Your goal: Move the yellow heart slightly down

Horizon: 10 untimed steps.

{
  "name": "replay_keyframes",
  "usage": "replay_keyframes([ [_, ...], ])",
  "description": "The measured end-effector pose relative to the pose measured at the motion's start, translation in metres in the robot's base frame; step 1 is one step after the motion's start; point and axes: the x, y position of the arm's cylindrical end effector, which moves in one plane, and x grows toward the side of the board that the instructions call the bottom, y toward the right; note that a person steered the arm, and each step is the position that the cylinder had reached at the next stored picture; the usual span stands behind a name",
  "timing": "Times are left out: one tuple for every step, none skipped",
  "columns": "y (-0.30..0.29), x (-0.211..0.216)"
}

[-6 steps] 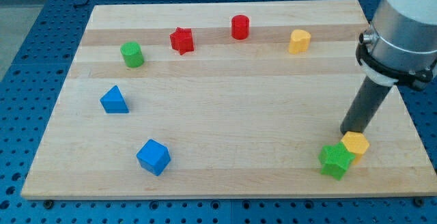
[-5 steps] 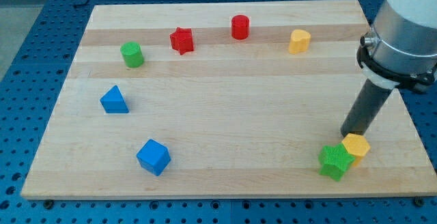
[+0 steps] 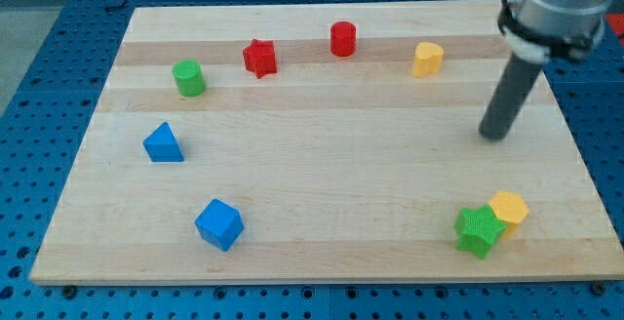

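A: Where is my tip (image 3: 494, 135) now?

B: It has pulled away from the yellow hexagon (image 3: 509, 209) and green star (image 3: 479, 230) at the view's lower right, and now sits higher up the table (image 3: 312, 183), right of centre.

A: And the yellow heart (image 3: 427, 59)?

B: Near the view's top right, well apart from the tip, up and to its left. It has not shifted.

A: The tool's state?

B: It is a bare rod, nothing to open or clamp, touching no block.

A: So the task?

B: Not begun, I judge. The tip must pass above the heart, then push it toward the view's bottom.
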Motion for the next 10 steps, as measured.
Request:
replay_keyframes([
  [0.041, -0.047],
  [0.041, -0.104],
  [0.007, -0.144],
  [-0.048, -0.160],
  [-0.064, -0.135],
  [-0.062, -0.100],
  [-0.060, -0.062],
  [-0.060, -0.052],
  [-0.072, -0.056],
  [-0.102, -0.081],
])
